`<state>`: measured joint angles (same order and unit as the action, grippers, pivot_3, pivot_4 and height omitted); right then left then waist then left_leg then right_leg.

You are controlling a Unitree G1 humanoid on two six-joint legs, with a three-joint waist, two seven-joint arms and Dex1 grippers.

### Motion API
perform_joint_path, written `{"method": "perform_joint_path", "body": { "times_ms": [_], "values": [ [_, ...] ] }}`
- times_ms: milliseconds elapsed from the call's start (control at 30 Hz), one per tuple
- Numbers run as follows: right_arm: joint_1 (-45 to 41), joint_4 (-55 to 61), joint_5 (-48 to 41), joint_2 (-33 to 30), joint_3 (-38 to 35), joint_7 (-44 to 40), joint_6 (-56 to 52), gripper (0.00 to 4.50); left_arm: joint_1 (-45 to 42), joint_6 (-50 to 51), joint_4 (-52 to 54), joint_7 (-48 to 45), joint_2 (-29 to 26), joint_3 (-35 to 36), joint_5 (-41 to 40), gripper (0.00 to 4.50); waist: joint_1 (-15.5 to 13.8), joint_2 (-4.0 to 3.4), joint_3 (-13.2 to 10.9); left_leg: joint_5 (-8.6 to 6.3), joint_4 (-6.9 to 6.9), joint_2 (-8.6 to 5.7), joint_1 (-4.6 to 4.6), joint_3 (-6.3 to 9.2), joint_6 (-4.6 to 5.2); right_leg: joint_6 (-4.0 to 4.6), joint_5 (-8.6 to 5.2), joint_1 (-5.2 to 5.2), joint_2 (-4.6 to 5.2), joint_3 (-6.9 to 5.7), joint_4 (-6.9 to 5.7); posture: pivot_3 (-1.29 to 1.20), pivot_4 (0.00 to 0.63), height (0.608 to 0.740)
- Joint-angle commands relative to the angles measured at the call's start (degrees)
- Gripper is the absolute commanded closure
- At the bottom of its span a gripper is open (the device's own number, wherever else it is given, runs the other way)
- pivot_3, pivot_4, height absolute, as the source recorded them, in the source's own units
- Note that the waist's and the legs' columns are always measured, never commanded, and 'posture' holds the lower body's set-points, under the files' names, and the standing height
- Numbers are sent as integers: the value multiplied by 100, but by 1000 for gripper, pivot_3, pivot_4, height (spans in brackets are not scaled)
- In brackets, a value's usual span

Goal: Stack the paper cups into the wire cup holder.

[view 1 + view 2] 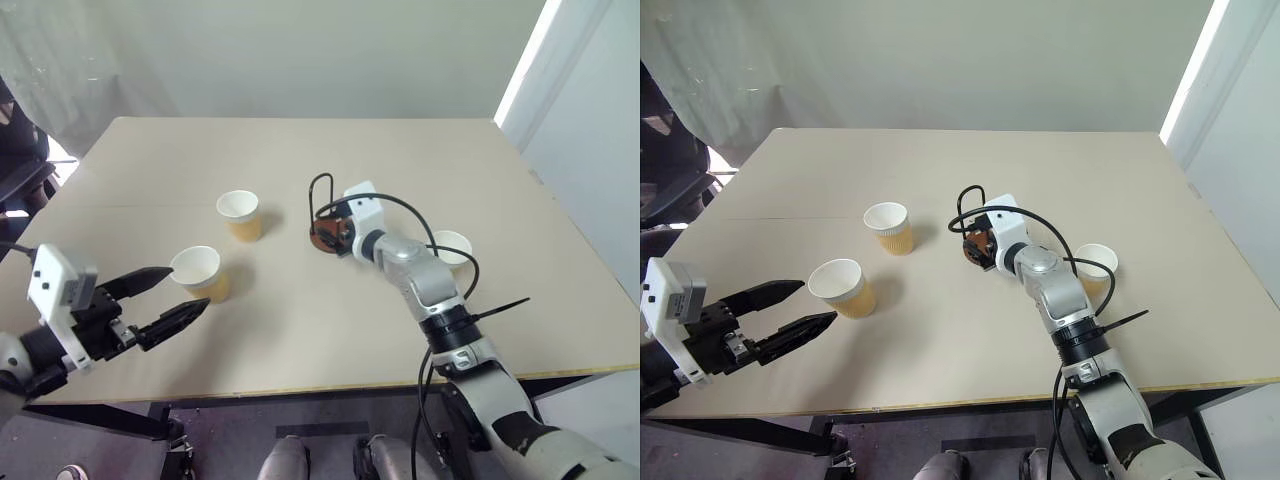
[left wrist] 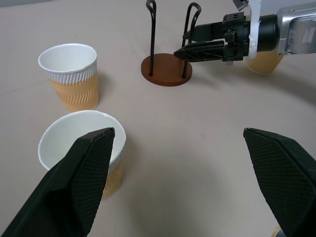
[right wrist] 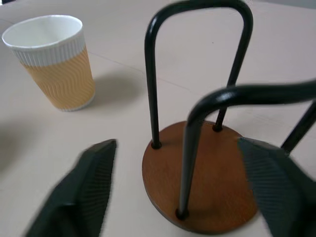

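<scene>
The right end effector (image 2: 190, 45) is reaching with fingers spread around the empty wire cup holder (image 1: 323, 212), seemingly to steady it, while the left end effector (image 1: 170, 299), spread wide, is hovering beside the nearest paper cup (image 1: 199, 273), needing to close on it next.

The right arm (image 1: 430, 290) is silver-grey metal with rounded joints, a black band near the wrist and a white block behind its tool (image 2: 195, 45). A thin black cable loops loosely along it. The left tool (image 1: 165, 300) has two black, tapered, textured fingers (image 2: 79, 177) mounted on a white boxy housing.
</scene>
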<state>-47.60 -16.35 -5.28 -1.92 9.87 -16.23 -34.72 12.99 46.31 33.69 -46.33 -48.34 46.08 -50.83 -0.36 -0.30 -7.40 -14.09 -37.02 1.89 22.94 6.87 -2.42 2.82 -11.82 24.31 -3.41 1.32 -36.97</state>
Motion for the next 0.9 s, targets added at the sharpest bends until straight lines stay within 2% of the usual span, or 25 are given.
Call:
{"method": "perform_joint_path", "body": {
  "times_ms": [33, 233, 267, 467, 700, 900],
  "values": [
    [-149, 104, 17, 84, -42, -32, 185, 2093, -8, -111, 139, 23, -62, 31, -75, 0, 0, 0, 0, -1, 0, 0, 0, 0, 0, 0, 0, 0, 0, 0, 0, 0, 150, 740],
    [-136, 138, 11, 111, -19, -110, 219, 4348, 33, -137, 126, 8, -72, 77, -76, 0, 1, 0, 0, -3, 0, 0, 0, 0, -1, 4, -2, 0, 0, 0, 0, 0, 150, 740],
    [-120, 167, 5, 92, -1, -160, 215, 4463, 39, -144, 122, 4, -74, 77, -73, 0, 1, 0, 0, -3, 0, 0, 0, 0, -1, 4, -3, 0, 0, 0, 0, 0, 150, 740],
    [99, 583, -141, -281, 222, -986, 73, 4463, 76, -189, 38, -70, -125, 108, -47, 0, -9, 1, 1, -5, 0, 0, 1, 0, -4, 5, -3, 0, 0, 0, 0, 0, 150, 740],
    [754, 1846, -537, -1200, 702, -2526, -208, 4463, 61, -232, -133, -225, -272, 139, -9, 0, -12, 6, 3, -6, -1, 0, 0, -2, -5, 4, -2, -5, -1, 0, 2, 0, 150, 740],
    [1257, 2815, -880, -1699, 805, -3035, -548, 4463, 59, -242, -263, -371, -401, 157, 12, 0, 0, 11, 7, -3, -4, 2, -10, -2, -3, 1, -1, -14, -8, 3, 0, 0, 150, 740]
  ]
}}
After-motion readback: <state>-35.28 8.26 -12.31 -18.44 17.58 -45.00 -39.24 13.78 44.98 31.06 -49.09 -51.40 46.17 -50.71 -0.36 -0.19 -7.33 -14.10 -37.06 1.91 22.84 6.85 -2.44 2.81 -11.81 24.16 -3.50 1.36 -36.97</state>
